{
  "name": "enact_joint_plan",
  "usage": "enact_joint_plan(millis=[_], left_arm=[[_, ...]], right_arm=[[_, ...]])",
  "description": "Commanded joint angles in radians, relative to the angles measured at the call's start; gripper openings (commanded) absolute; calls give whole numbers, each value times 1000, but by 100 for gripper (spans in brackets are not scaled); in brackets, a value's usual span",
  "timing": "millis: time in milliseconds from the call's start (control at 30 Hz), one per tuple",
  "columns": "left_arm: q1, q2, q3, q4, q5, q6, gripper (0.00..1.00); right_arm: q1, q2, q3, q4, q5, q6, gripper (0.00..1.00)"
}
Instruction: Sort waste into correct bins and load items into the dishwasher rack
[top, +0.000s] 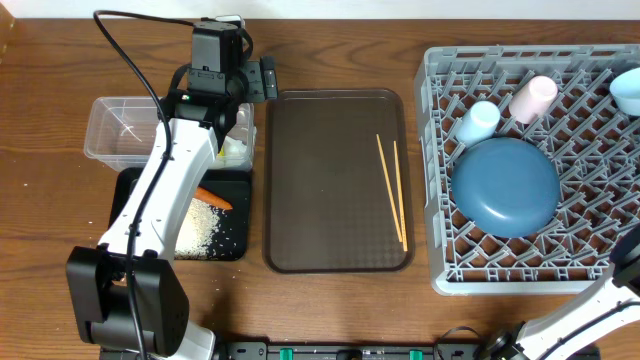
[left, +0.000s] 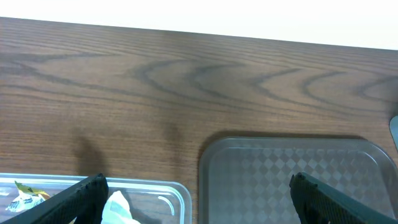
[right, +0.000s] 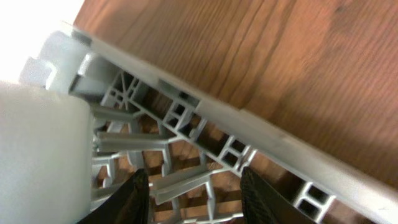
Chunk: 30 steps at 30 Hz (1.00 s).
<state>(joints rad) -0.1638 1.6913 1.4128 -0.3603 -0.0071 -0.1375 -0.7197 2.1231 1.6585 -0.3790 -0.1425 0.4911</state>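
Note:
My left gripper (top: 245, 92) (left: 199, 190) hangs wide open over the right end of the clear tub (top: 105, 140) (left: 177, 190), holding nothing. White crumpled paper (left: 118, 208) and a silver-yellow wrapper (left: 22, 196) lie in the tub. In the black tray (top: 240, 248) are a carrot (top: 213, 198) and rice (top: 198, 228). Two chopsticks (top: 392, 190) lie on the brown tray. The grey rack (top: 437, 262) (right: 261, 127) holds the dark blue plate (top: 505, 185), the light blue cup (top: 478, 122), the pinkish cup (top: 533, 97) and the bowl (top: 628, 92) (right: 37, 143). My right gripper (right: 196, 196) is open over the rack's lattice beside the bowl.
The brown serving tray (top: 310, 200) (left: 280, 168) sits between the bins and the rack. Bare wooden table (left: 155, 81) stretches beyond the tub and tray. My right arm (top: 590, 310) enters at the lower right corner of the overhead view.

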Motion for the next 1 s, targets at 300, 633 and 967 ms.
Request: enact_joint_plan(millis=[300,633,967], left_arm=[[2,4,-2,-2,-8,-9,94],[2,4,-2,-2,-8,-9,94],[2,4,-2,-2,-8,-9,94]], right_arm=[[22,12,31,-3,-82,-18,39],[33,-139,32,-169,-84,-51,41],[35,-324,32,-178,-14,23,57]])
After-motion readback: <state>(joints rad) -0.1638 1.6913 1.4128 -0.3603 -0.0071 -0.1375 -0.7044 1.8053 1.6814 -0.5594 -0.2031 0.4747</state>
